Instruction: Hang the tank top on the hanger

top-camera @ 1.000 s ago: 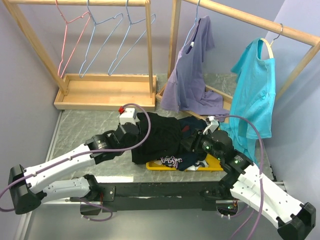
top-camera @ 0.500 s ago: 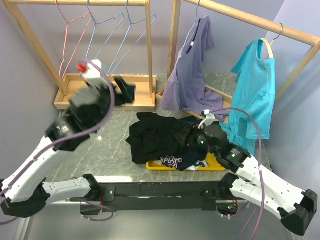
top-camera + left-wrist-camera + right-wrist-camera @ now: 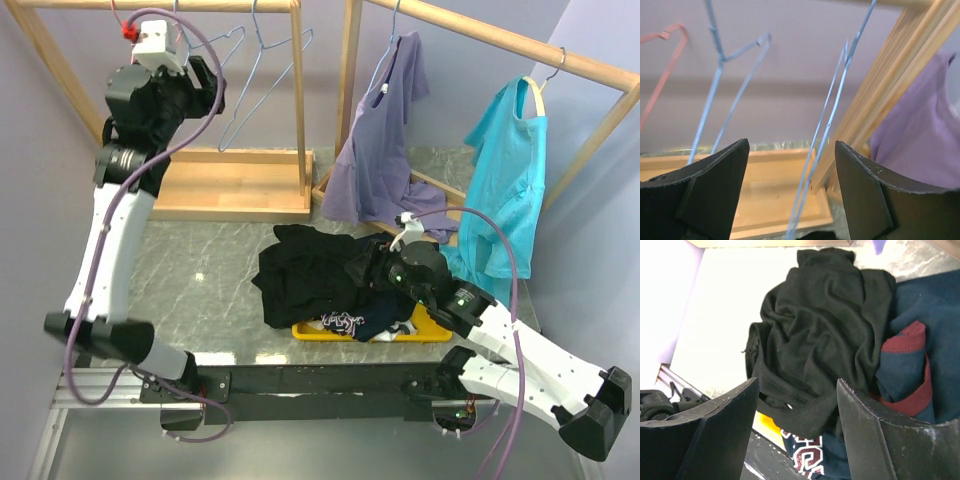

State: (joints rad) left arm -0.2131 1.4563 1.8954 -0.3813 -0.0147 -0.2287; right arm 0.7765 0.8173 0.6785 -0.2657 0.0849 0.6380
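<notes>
The black tank top (image 3: 310,272) lies crumpled on the table, partly over a yellow tray (image 3: 430,328). In the right wrist view it (image 3: 820,335) fills the middle. My right gripper (image 3: 363,268) is open just above its near hem, holding nothing (image 3: 797,385). My left gripper (image 3: 208,95) is raised to the rack at the back left, open and empty. In the left wrist view a pale blue-grey wire hanger (image 3: 826,131) hangs between the open jaws (image 3: 791,145), not gripped. It also shows in the top view (image 3: 254,30).
A second blue-grey hanger (image 3: 715,95) and a pink one (image 3: 662,60) hang on the wooden rack (image 3: 300,100). A lilac shirt (image 3: 385,140) and a teal shirt (image 3: 515,180) hang on the right rack. Navy garments with maroon trim (image 3: 912,360) lie beside the top.
My left arm has swung up from the garment heap to the hanger rack. The black top now lies looser on the table. My right gripper has edged left over it.
</notes>
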